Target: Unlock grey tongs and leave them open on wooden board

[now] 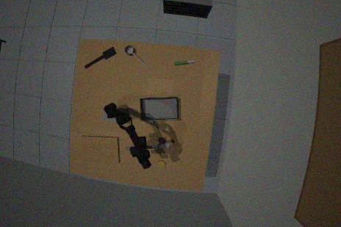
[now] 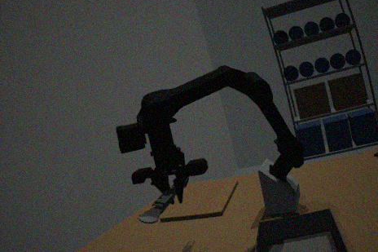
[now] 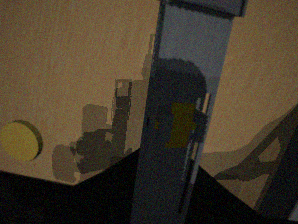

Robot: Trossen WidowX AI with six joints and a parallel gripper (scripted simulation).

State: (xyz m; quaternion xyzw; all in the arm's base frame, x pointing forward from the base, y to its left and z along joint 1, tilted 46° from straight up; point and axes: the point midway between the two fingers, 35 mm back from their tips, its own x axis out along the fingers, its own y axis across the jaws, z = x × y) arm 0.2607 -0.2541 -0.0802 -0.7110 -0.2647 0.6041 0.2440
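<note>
- Lower left from above: the wooden board (image 1: 99, 151) (image 2: 204, 201).
- Lower centre: the tool (image 1: 140, 150) (image 2: 173, 193) (image 3: 162, 156), nearly closed, gripped the grey tongs (image 1: 164, 146) (image 2: 150, 215) (image 3: 192, 40) above the tabletop (image 1: 191, 89) (image 2: 122, 233) (image 3: 60, 50).
- Centre: the roasting tin (image 1: 141, 109) (image 2: 295, 222).

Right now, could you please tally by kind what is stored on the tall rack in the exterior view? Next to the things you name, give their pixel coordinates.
Round blue items (image 2: 311, 28): 10
Brown boxes (image 2: 312, 101): 2
Blue bins (image 2: 337, 133): 3
Total: 15
</note>
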